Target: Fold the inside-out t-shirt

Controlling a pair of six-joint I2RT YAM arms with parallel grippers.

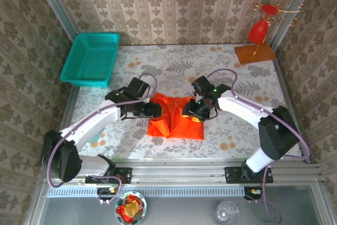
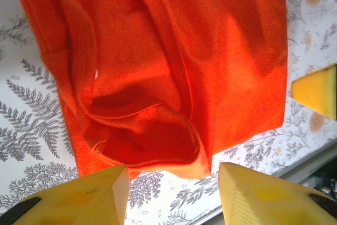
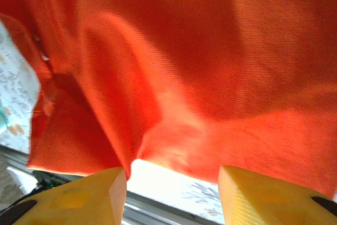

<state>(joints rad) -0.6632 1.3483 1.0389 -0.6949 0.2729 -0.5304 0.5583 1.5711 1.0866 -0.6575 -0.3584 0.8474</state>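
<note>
The inside-out t-shirt (image 1: 176,118), bright orange, lies bunched into a rough rectangle at the middle of the table. My left gripper (image 1: 152,110) is at its left edge and my right gripper (image 1: 190,111) sits over its right part. In the left wrist view the left gripper (image 2: 172,175) stands open, and the t-shirt (image 2: 168,61) has a rumpled fold just beyond the yellow fingertips (image 2: 105,188), with bare table between them. In the right wrist view the right gripper (image 3: 172,175) is open too, with the edge of the t-shirt (image 3: 200,77) just past its tips and nothing held.
A teal basket (image 1: 90,59) stands at the back left. A red ornament on a wooden base (image 1: 257,38) stands at the back right. The metal rail (image 1: 210,163) runs along the table's near edge, close to the shirt. The right gripper's yellow finger (image 2: 316,90) shows beside the cloth.
</note>
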